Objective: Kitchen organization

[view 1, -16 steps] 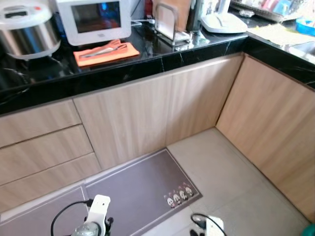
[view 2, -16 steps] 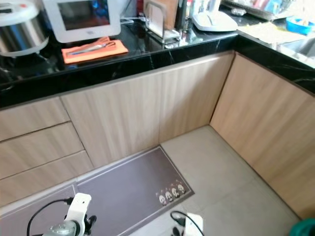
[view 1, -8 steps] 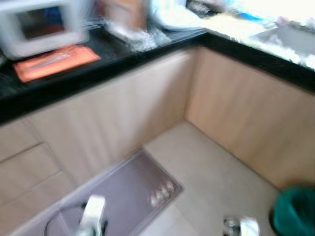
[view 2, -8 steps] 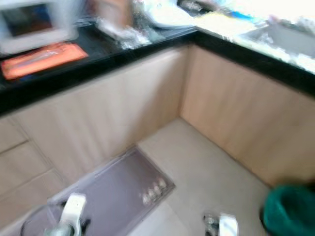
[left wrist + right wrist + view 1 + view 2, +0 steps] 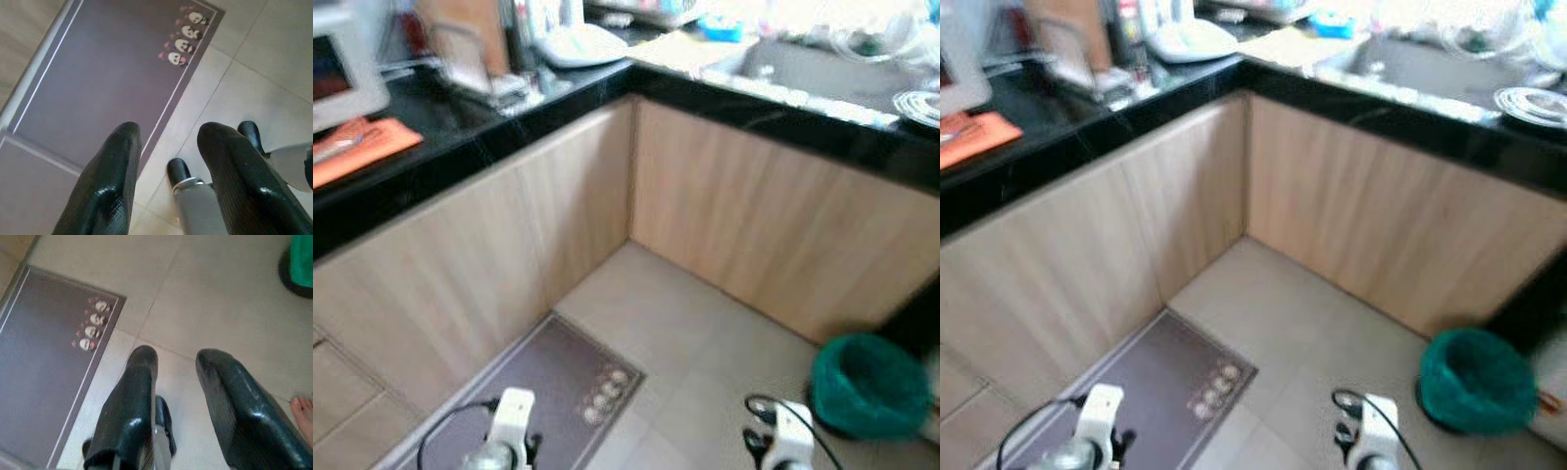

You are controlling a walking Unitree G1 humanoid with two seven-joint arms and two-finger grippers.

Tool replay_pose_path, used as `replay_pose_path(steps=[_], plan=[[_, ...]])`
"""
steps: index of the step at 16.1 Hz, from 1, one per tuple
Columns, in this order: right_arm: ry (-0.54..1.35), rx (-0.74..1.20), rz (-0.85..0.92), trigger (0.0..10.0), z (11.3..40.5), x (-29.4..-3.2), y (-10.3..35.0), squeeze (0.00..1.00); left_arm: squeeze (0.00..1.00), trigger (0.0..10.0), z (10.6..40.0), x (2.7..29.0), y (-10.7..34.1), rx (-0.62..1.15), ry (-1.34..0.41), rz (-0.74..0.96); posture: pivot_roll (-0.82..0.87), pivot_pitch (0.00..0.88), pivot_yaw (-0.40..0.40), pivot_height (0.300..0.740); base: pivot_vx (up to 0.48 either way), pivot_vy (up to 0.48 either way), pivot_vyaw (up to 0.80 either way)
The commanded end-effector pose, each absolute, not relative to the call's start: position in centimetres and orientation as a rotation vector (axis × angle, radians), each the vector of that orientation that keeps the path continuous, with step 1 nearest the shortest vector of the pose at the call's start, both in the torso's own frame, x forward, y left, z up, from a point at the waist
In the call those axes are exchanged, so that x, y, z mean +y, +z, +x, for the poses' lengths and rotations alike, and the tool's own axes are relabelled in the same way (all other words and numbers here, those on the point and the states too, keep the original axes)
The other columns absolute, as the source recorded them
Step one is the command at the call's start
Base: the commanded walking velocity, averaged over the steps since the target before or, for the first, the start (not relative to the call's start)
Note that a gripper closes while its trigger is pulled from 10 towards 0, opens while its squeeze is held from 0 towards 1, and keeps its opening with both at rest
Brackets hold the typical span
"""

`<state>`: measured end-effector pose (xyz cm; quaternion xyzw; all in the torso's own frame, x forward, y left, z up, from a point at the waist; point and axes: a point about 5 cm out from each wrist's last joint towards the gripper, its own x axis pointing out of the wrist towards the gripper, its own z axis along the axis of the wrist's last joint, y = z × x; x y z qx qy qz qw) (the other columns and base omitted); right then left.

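While both hang idle | left tool [image 5: 166,142], right tool [image 5: 176,367] parted | counter [image 5: 460,127] well above.

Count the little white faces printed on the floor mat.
4, in a row along the floor mat's corner nearest the tiled floor. None seem hidden.

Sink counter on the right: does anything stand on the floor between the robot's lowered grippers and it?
Mostly bare tile. One green bin stands on the floor by the cabinet under the sink counter, ahead of the right gripper. The left gripper hangs over the mat edge.
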<state>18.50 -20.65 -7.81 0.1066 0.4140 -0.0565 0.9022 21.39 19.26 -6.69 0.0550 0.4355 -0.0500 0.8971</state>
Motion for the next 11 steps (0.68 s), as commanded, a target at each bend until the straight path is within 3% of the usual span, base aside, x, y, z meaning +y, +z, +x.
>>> replay_pose_path(steps=[1, 11], plan=[[-0.112, 0.856, 0.219, 10.0, 18.4, -20.3, -7.9, 0.00, 0.00, 10.0, 20.8, 19.6, -7.0, 0.924, -0.088, 0.103, -0.08, 0.000, -0.002, 0.740, 0.000, 0.000, -0.68], [-0.142, 0.909, 0.220, 10.0, 17.2, -21.6, -8.3, 0.00, 0.00, 10.0, 21.0, 20.2, -6.8, 0.923, -0.085, 0.109, -0.08, 0.000, 0.005, 0.740, 0.000, 0.000, -0.67]])
